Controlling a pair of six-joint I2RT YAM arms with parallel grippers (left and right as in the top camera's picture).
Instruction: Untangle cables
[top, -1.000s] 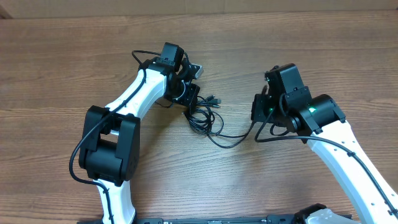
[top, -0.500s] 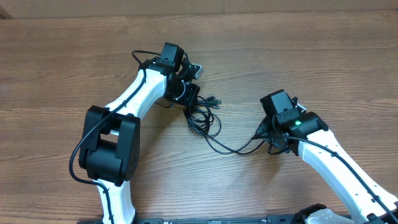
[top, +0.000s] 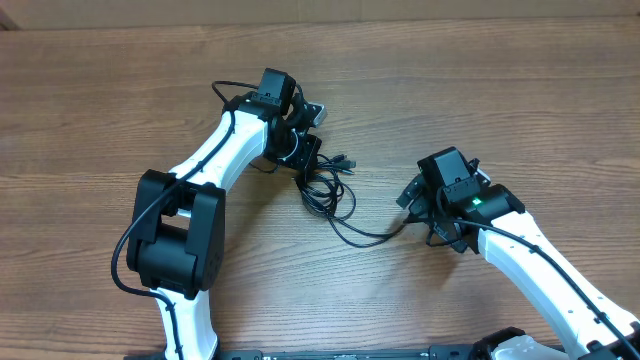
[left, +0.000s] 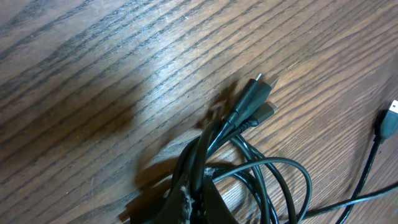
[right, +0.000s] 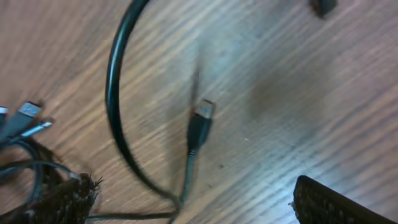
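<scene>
From overhead, grips hidden; wrist views: right hand (right: 198, 190) spread, empty; left hand (left: 189, 194) clamping cables (left: 249, 106).

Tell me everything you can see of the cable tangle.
The cables are thin, black, rubbery-looking cords bunched in loose loops on the wooden table. Several small plugs, black with silver tips, stick out of the bunch. The left gripper is shut on the bunch at its upper end. One strand trails away toward the open right gripper, and its plug lies flat on the wood, touching neither finger.
</scene>
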